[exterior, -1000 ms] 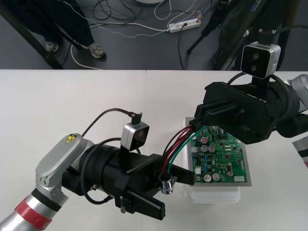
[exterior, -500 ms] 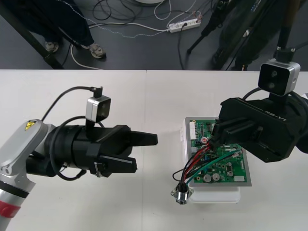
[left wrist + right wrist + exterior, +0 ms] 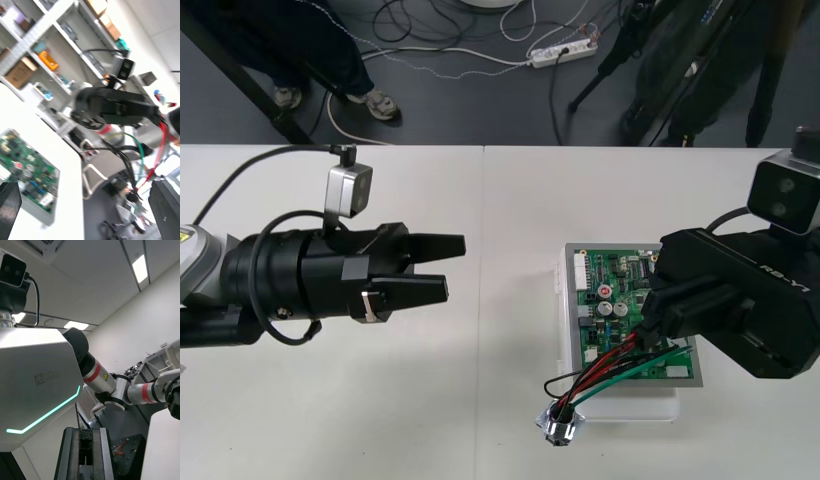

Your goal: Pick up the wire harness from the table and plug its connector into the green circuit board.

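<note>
Withdrawn leftward, left gripper (image 3: 452, 266) gapes; right gripper (image 3: 652, 325) clamps wire harness (image 3: 605, 370) above green circuit board (image 3: 620, 300) on white base (image 3: 620, 408).

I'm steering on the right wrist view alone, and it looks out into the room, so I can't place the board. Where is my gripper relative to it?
Observer: The right gripper is above the right half of the board, fingers pointing left.
Operator: What is it holding?
Observer: The harness. Its wires run from the fingers toward the near left, and the socket is by the near-left corner of the base.
Operator: Is the other arm in my way?
Observer: No. The left gripper is open above the table, left of the board and apart from it.
</note>
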